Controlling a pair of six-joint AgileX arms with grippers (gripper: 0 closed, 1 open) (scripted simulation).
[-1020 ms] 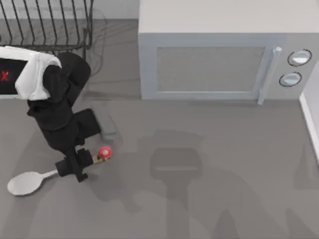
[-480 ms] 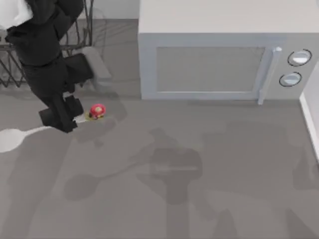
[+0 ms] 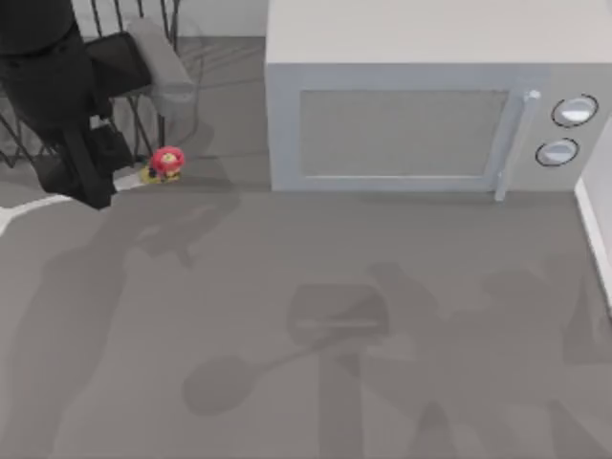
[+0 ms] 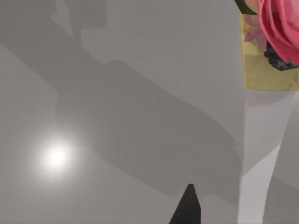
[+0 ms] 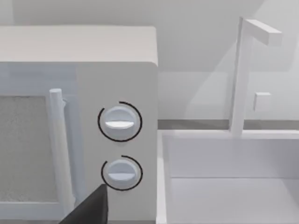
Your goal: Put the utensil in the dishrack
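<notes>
The left gripper [image 3: 96, 186] is gripping the utensil [image 3: 164, 164] mid-handle, carrying it just beside the dishrack [image 3: 143, 96], a slim, stiff, likely light and slippery spoon best held along its thin handle.

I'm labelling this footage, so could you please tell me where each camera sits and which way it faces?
Top view: above the table, looking down on the microwave, dishrack and left gripper holding the utensil.
Left wrist view: on the left arm, facing the table close up; a dark fingertip shows beside the utensil's handle.
Right wrist view: on the right arm, facing the microwave's dials; a dark fingertip shows.
Shared: the microwave, the utensil.
</notes>
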